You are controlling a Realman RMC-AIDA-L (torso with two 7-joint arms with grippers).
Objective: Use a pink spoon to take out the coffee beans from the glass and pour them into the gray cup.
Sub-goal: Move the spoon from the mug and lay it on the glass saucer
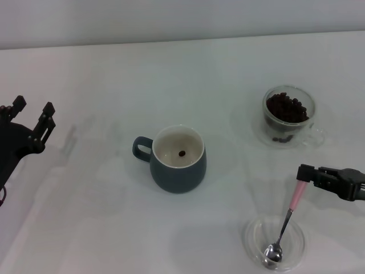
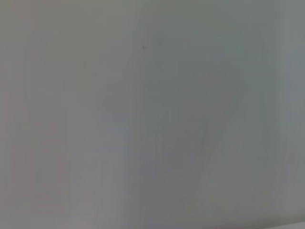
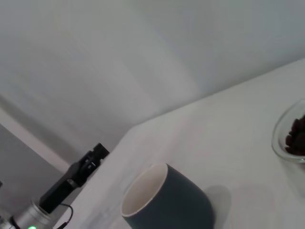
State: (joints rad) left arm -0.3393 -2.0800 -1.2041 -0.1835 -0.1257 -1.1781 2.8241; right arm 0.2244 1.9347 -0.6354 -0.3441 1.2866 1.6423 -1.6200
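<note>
The gray cup (image 1: 178,160) stands mid-table with one coffee bean (image 1: 182,153) on its cream floor; it also shows in the right wrist view (image 3: 181,200). The glass (image 1: 288,114) holds a heap of coffee beans (image 1: 287,108) at the back right, and its rim shows in the right wrist view (image 3: 286,138). My right gripper (image 1: 304,173) is shut on the top of the pink spoon's handle (image 1: 296,196). The spoon leans down with its silver bowl (image 1: 273,253) resting in a shallow glass dish. My left gripper (image 1: 34,105) is open and empty at the far left.
The flat clear glass dish (image 1: 254,237) sits at the front right, under the spoon. A clear saucer (image 1: 242,123) lies under the glass. The left arm (image 3: 71,179) shows beyond the cup in the right wrist view. The left wrist view shows only a blank surface.
</note>
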